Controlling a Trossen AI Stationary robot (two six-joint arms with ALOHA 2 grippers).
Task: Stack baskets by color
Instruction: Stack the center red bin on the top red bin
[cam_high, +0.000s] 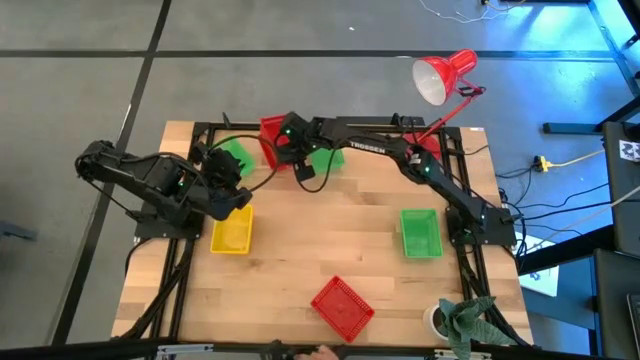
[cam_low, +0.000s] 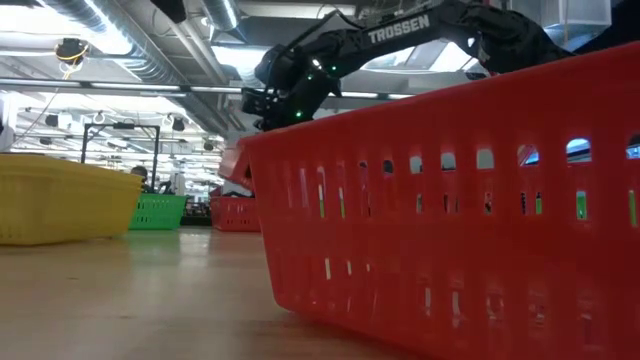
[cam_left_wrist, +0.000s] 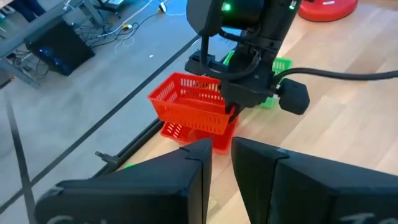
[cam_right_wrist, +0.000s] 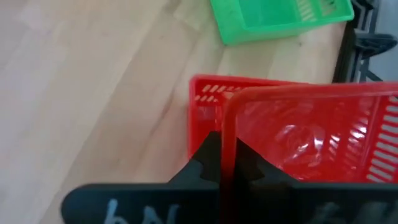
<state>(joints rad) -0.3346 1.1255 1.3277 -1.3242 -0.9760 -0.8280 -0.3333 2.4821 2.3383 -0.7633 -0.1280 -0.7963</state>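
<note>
Perforated red plastic basket (cam_right_wrist: 311, 143), pinched by right hand (cam_right_wrist: 227, 168)

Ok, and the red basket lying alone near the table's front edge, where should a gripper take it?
Take one thin side wall at its rim, coming straight down from above. The red basket sits open side up and turned diagonally, so the wrist probably must rotate until one finger goes inside that wall, one outside.

two dark arms, white "trossen" lettering on right arm (cam_high: 385, 148), green leds, black cables.
</note>
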